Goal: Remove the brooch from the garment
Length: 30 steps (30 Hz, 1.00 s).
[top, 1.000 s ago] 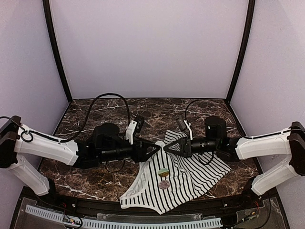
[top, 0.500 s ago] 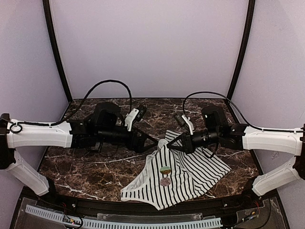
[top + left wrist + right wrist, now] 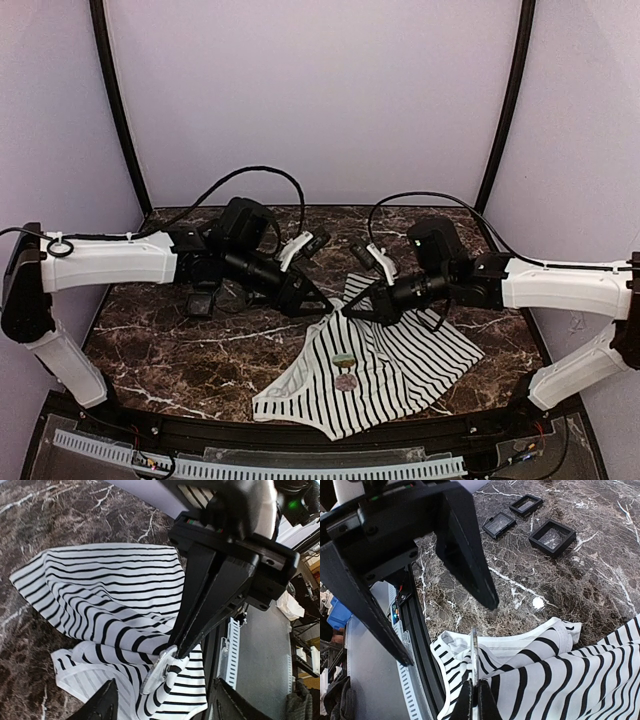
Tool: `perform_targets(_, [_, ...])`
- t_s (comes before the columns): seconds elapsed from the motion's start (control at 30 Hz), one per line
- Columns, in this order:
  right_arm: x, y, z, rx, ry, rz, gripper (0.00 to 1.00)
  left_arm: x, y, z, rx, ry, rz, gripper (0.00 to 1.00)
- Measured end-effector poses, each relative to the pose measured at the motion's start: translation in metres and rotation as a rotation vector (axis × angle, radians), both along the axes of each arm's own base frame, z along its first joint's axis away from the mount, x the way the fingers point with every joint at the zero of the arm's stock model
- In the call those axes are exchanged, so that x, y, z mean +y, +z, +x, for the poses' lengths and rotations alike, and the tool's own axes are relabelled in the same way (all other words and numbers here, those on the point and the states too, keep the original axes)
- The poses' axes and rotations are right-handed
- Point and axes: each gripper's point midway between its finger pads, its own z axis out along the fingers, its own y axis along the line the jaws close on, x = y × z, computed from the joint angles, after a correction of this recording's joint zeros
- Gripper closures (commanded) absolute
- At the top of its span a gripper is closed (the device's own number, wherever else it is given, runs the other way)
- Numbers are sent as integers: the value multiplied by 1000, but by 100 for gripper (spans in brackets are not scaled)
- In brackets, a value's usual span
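The right gripper point(image 3: 173, 650) has its fingers pressed together on the brooch at the far edge of the striped garment point(image 3: 400, 365), holding it a little above the marble table point(image 3: 170, 340). The left gripper point(image 3: 167, 707) hangs spread and empty just beside that pinch. The brooch point(image 3: 345, 360) sits in the right gripper's fingertips, close to the left claw.

Three things look risky from here. The pinch is on the brooch and may slip if pulled. A harder lift could drag the whole top. The left claw, closing where it is, would catch cloth and not the pin.

Count:
- one garment
- one brooch, a whitish disc in the right gripper's fingertips
- three small black boxes point(image 3: 552, 536)
- two grippers
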Motion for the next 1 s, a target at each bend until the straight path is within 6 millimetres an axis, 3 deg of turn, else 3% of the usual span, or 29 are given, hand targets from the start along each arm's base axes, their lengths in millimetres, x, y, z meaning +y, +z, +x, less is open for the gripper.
perform_targets(0.17, [1, 0, -2, -1, 4, -1, 100, -2, -12, -8, 35, -53, 13, 57])
perform_targets(0.7, [3, 2, -14, 32, 68, 11, 100, -3, -20, -18, 87, -131, -17, 81])
perform_targets(0.87, [3, 0, -18, 43, 87, 3, 100, -2, -21, -21, 98, -145, -25, 97])
perform_targets(1.0, [2, -2, -20, 53, 90, -4, 100, -1, -22, -24, 110, -168, -39, 99])
